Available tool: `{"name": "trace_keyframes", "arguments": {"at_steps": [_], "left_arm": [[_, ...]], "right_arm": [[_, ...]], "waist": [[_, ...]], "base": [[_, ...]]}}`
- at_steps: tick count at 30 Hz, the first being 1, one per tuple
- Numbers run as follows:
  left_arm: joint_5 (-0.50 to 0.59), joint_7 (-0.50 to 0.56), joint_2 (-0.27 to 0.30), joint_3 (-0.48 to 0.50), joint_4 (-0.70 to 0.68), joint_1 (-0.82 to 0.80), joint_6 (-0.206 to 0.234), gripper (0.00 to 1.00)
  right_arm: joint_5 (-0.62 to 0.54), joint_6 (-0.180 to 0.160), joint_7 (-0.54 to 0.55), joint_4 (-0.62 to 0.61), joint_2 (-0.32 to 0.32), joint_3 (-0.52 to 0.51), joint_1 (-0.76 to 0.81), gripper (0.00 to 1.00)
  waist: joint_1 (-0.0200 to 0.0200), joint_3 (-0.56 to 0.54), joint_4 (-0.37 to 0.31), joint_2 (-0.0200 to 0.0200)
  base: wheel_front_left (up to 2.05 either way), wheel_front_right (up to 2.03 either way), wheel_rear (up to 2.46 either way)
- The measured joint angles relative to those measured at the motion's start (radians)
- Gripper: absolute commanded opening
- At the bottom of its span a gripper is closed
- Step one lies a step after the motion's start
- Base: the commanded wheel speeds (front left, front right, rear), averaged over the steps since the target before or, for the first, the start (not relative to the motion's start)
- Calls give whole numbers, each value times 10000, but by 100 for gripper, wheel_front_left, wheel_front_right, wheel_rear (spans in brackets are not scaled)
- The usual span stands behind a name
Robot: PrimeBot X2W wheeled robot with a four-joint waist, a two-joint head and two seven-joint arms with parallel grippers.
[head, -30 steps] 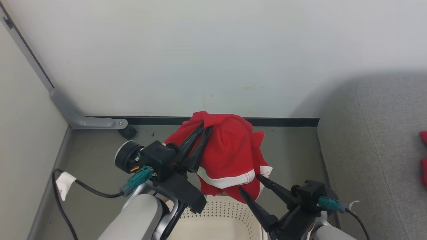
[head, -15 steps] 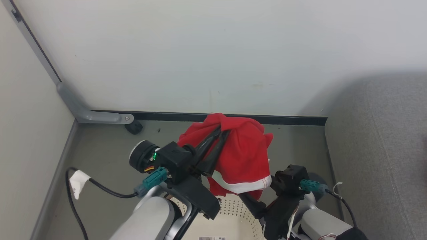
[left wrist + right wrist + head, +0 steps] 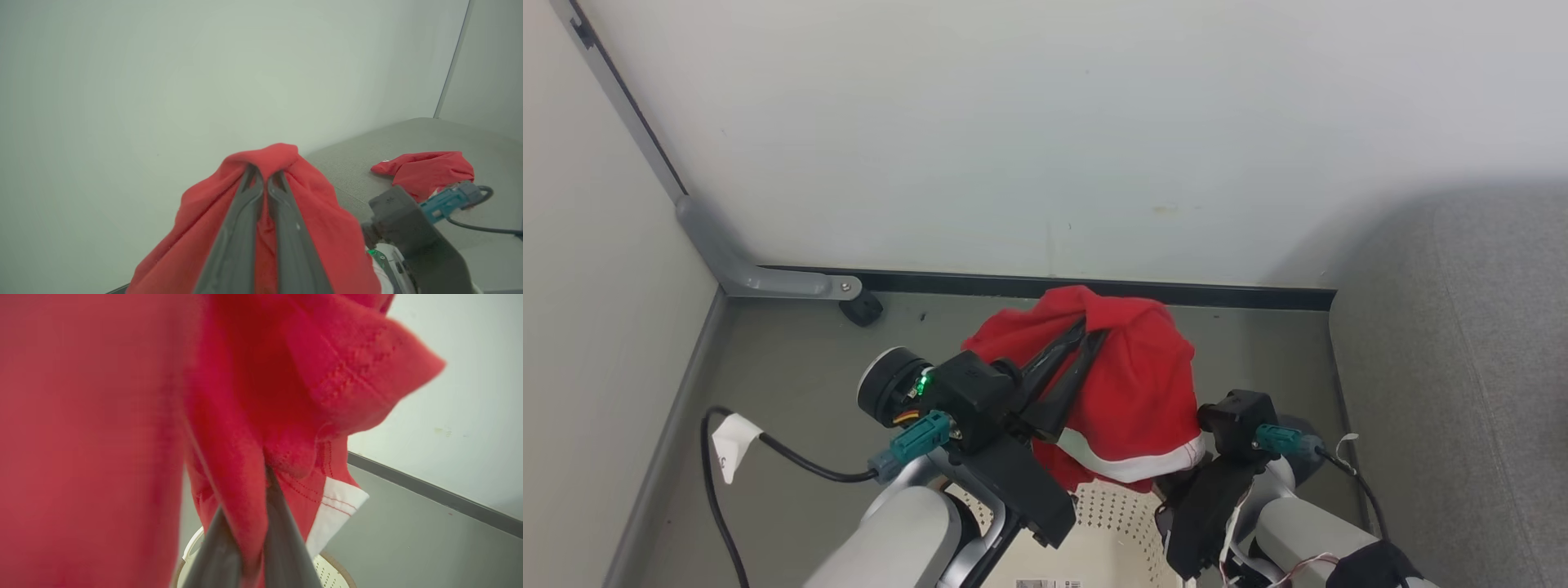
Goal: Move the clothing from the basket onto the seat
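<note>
Against the pale wall point(image 3: 1045, 122), the grey seat point(image 3: 1462, 367) fills the right side, and another red garment point(image 3: 425, 169) lies on it. The basket point(image 3: 1111, 523) sits low between both arms. The clothing point(image 3: 1135, 384) hangs bunched above the basket, apart from the seat. The left gripper point(image 3: 1093, 331) is clamped on its top fold, and the right gripper point(image 3: 244, 490) pinches a lower fold near the white band. A black cable point(image 3: 792, 461) trails across the floor at left.

Right gripper point(image 3: 245, 514) fingertips buried in clothing point(image 3: 102, 416), near cloth blurred. Basket point(image 3: 1107, 523) cut off at head view's bottom edge, partly behind arms point(image 3: 907, 535); seat point(image 3: 1445, 367) runs off right edge.
</note>
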Motion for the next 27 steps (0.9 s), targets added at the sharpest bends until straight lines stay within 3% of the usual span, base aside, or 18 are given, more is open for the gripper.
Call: {"name": "trace_keyframes", "arguments": {"at_steps": [12, 13, 15, 16, 27], "left_arm": [[-173, 130, 359, 384, 219, 310, 109, 0], [-173, 128, 351, 389, 219, 310, 119, 7], [-173, 128, 372, 453, 234, 319, 205, 49], [-173, 128, 403, 483, 232, 344, 242, 100], [-174, 128, 523, 502, 150, 585, 291, 100]], "right_arm": [[502, 0, -92, -374, -366, -880, -80, 0], [548, 0, -92, -449, -447, -1035, -75, 0], [602, 0, -92, -558, -556, -1262, -66, 0], [614, 0, -92, -627, -579, -1352, -55, 0], [656, 0, -92, -1168, -1080, -2477, 294, 0]], "waist": [[0, 16, -307, 0], [0, 12, -334, 0], [0, 3, -393, 0], [0, -4, -431, 0], [0, -68, -903, 0]], "base": [[0, 0, 0], [0, 0, 0], [0, 0, 0], [0, 0, 0], [0, 0, 0]]}}
